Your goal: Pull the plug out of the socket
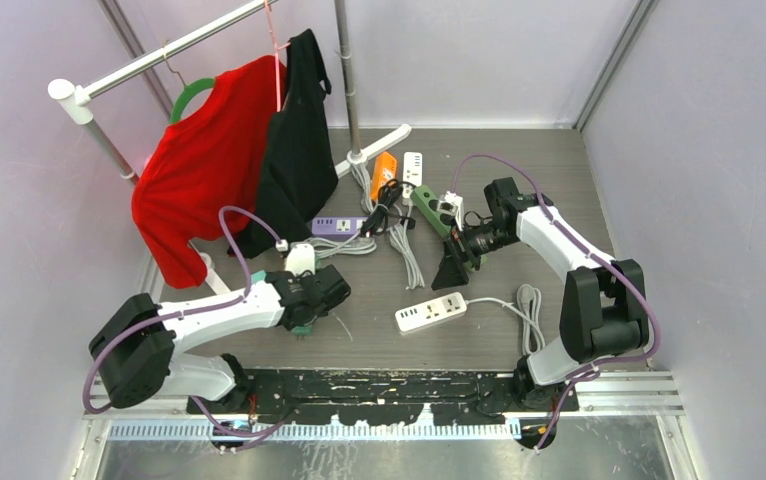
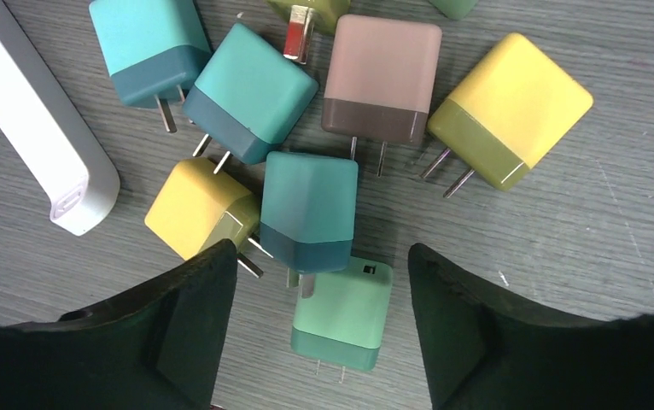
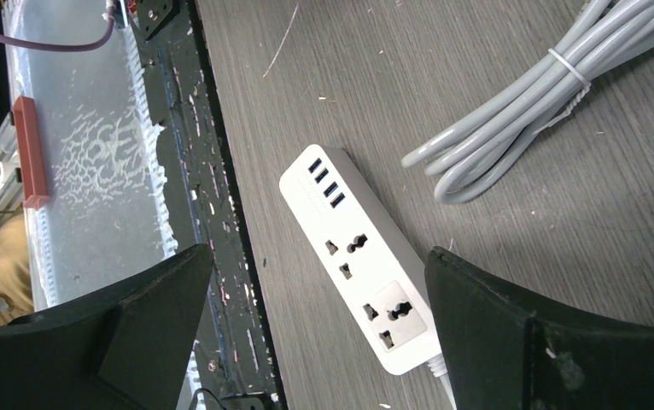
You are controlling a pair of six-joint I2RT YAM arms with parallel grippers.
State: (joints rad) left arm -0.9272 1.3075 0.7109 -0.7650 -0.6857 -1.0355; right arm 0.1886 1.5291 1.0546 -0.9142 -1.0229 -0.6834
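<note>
Left wrist view: mint-green plug (image 2: 341, 314) flat on tabletop (image 2: 580, 256), long axis running toward camera, prongs pointing at near edge. Teal plug (image 2: 309, 209) just beyond it, prongs pointing same way. Other loose plugs clustered behind. Tabletop grey wood-grain; pale lilac walls (image 1: 19, 200); clothes rail (image 1: 159, 50) at rear. Left gripper (image 2: 319, 256): jaws partly apart, flanking green plug, gripping nothing. Right gripper (image 3: 317, 256): jaws wide, empty, above white socket strip (image 3: 366, 265).

A white plastic power strip (image 1: 431, 313) lies on the grey wood-grain table (image 1: 379, 340), a coiled grey cable (image 1: 529, 305) just right of it, a purple plastic strip (image 1: 339, 226) behind.
</note>
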